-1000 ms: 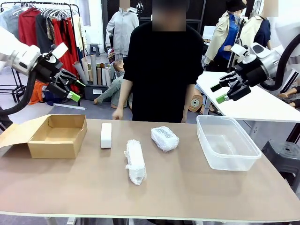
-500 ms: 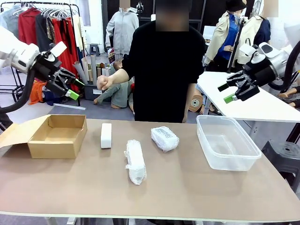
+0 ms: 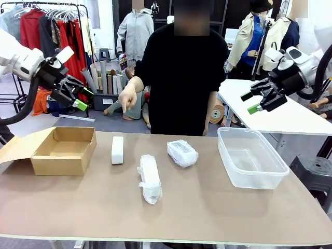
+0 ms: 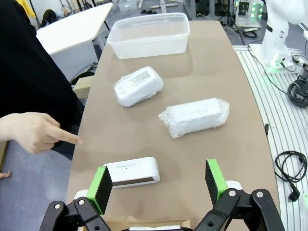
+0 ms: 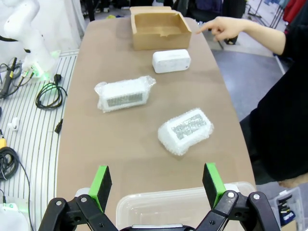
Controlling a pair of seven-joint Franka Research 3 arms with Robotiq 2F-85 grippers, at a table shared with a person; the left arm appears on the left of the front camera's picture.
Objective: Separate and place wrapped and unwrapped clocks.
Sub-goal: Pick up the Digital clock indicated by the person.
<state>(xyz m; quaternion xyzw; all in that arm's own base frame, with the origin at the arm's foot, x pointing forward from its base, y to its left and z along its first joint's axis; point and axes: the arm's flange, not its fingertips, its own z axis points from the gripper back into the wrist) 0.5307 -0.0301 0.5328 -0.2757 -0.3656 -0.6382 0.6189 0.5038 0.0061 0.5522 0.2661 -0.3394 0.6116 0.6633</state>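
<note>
The bare white clock [image 3: 118,150] is lying on the tabletop [image 3: 207,218], just beside the cardboard box [image 3: 57,166]. The long wrapped clock [image 3: 149,179] and the squat wrapped clock [image 3: 182,153] are lying between it and the clear plastic tub [image 3: 254,179]. Neither container is being shown with a clock inside, so all sorting is judged outstanding. The left pincer [image 3: 84,99] and the right pincer [image 3: 249,102] are being held released and empty, raised above the tabletop's ends. A person's hand [image 3: 127,97] is pointing downward. Dial details are being obscured by the film, and the container meant for each kind cannot be told.

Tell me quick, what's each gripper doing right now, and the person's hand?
Left gripper: open, holding nothing.
Right gripper: open, holding nothing.
Person's hand: empty, one finger pointing downward.
</note>
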